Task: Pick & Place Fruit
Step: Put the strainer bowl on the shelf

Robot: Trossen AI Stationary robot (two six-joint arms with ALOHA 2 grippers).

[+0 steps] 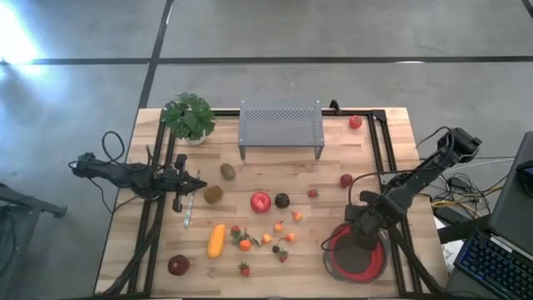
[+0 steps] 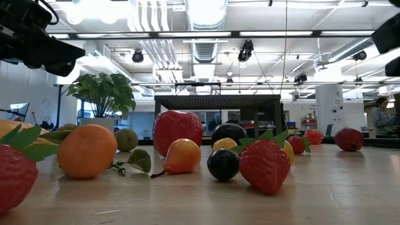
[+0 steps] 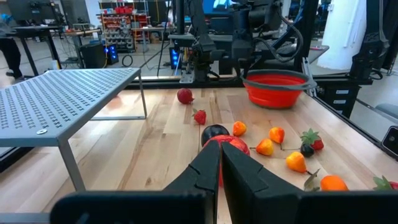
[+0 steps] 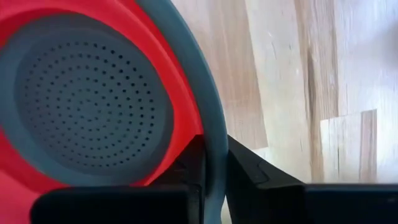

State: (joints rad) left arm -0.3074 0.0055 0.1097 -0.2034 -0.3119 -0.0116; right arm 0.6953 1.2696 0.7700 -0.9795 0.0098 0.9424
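From above, the fruit lies scattered over the middle of the wooden worktop (image 1: 275,175): a red apple (image 1: 261,202) beside a dark plum (image 1: 282,200), two kiwis (image 1: 227,172), a long orange piece (image 1: 216,240) and small bits near the front edge. The left gripper (image 1: 196,185) waits at the left side. The right gripper (image 1: 360,242) sits over the red colander (image 1: 358,258) at the front right.

The low view shows only fruit close up, with a strawberry (image 2: 265,164) foremost; the colander is out of sight.

The left wrist view shows its fingers (image 3: 239,171) pressed together, holding nothing, pointing at the apple.

Only the right wrist view shows that those fingers (image 4: 245,165) are pinched on the colander's grey rim, no fruit between them.
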